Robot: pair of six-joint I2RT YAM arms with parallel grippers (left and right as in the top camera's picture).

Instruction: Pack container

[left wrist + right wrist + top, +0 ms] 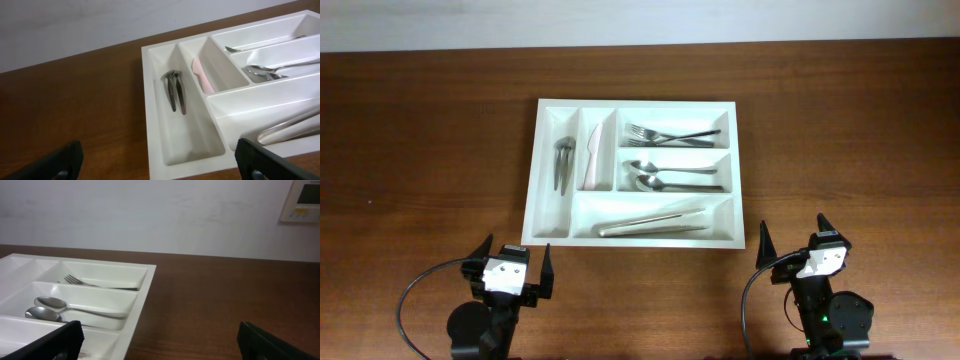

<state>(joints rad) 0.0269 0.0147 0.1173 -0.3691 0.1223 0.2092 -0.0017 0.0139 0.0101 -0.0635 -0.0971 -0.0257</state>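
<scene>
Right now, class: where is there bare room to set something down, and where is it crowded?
Bare table lies left and right of the tray and behind it. Crowded: the slots holding forks, spoons and tongs.

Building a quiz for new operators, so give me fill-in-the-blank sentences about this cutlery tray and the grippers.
The pink knife lies in the ___ slot from the left of the tray.
The spoons number ___.
The forks lie in the long compartment ___ from the robot.
The left gripper and right gripper both have ___ jaws.
Missing: second; two; farthest; open.
</scene>
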